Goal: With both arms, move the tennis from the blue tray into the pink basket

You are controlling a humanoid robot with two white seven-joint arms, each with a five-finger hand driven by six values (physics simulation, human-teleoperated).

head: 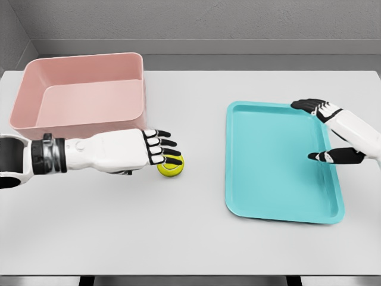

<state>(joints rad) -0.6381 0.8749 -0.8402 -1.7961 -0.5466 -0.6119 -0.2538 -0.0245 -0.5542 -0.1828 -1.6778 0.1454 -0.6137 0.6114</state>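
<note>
Tennis ball sits on the white table, out of the blue tray and not yet in the pink basket. It lies between the two containers, much nearer the basket, just off its front right corner. Judged from this: the ball has left the tray, the drop into the basket is still to do.

Left hand reaches in from the left, palm down, fingers extended and only lightly bent, their tips lying over the top of the ball. Looks like contact from above, not a closed grasp; the ball appears to rest on the table. Whether the thumb is under it I cannot tell.

Right hand hovers over the tray's far right rim, fingers loosely spread, thumb pointing inward over the tray bed, holding nothing.

Containers: the basket is a deep open tub with nothing visible inside, though its near wall hides part of the floor. The tray is shallow and flat, its bed bare.

Remaining, by my reckoning: secure the ball, lift it over the basket's near wall, release.
</note>
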